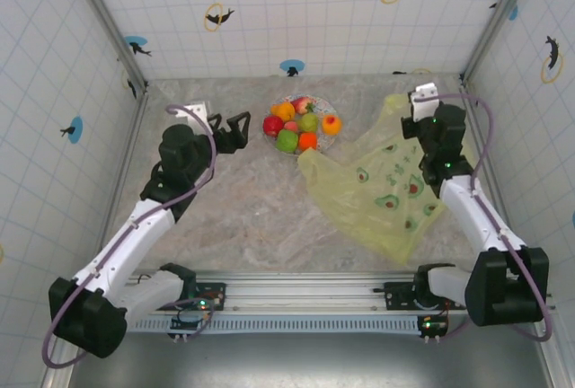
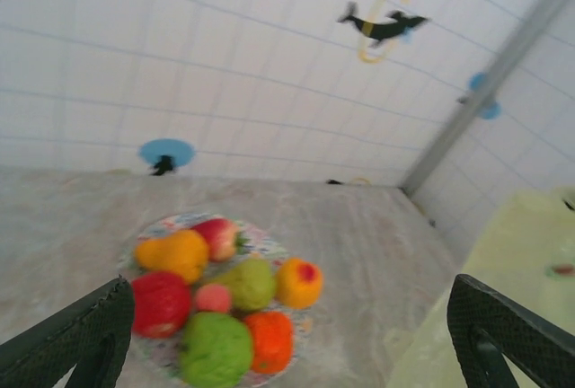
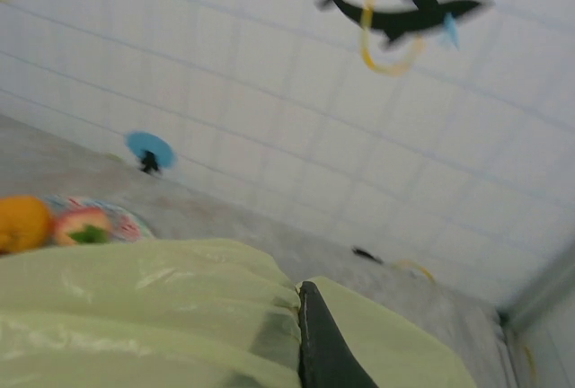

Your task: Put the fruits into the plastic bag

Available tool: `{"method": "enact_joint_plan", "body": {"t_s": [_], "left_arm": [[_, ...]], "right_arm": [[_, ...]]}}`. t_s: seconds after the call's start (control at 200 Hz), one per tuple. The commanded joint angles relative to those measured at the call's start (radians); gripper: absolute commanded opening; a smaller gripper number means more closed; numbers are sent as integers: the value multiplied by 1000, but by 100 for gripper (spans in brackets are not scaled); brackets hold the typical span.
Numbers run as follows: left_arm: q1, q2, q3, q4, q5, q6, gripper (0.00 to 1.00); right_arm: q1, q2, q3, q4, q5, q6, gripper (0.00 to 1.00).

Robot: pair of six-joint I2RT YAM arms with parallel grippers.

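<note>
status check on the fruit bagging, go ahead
Left gripper open beside the plate. Right gripper shut on the plastic bag edge. Fruits on the plate, none seen in bag. Nothing between plate and bag.

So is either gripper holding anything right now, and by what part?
The right gripper is shut on the plastic bag, pinching its far edge. The left gripper is open and empty.

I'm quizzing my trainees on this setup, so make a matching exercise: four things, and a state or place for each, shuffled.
Things:
1 left hand
2 right hand
3 fruits
4 plastic bag

States or places:
A heaped on the plate
B jaws open
C hanging from a gripper
D shut on the bag's edge

Pairs: 1-B, 2-D, 3-A, 4-C.
</note>
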State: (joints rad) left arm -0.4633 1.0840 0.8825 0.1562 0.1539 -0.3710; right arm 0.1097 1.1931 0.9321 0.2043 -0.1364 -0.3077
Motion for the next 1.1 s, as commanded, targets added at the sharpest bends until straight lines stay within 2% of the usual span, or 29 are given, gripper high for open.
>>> {"method": "enact_joint_plan", "body": {"t_s": [0.0,0.1,0.2,0.305,0.591,0.856,1.096], "left_arm": [[-101,81,84,-28,88,160,91],[-218,157,155,-37,86,289,91],[-326,222,196,-22,68,409,93],[-396,282,211,39,33,469,97],[-417,482,291,191,-85,393,98],[-417,605,366,229,-35,376,98],[-416,670,408,254,-50,386,97]], "right_arm": [[-2,-9,112,-114,-226,-30,0],[-2,10,188,-195,-314,-18,0],[-1,37,241,-240,-327,25,0],[3,49,241,-234,-352,81,0],[30,86,178,-174,-442,208,0],[63,135,175,-209,-483,216,0],[77,158,177,-256,-523,188,0]]}}
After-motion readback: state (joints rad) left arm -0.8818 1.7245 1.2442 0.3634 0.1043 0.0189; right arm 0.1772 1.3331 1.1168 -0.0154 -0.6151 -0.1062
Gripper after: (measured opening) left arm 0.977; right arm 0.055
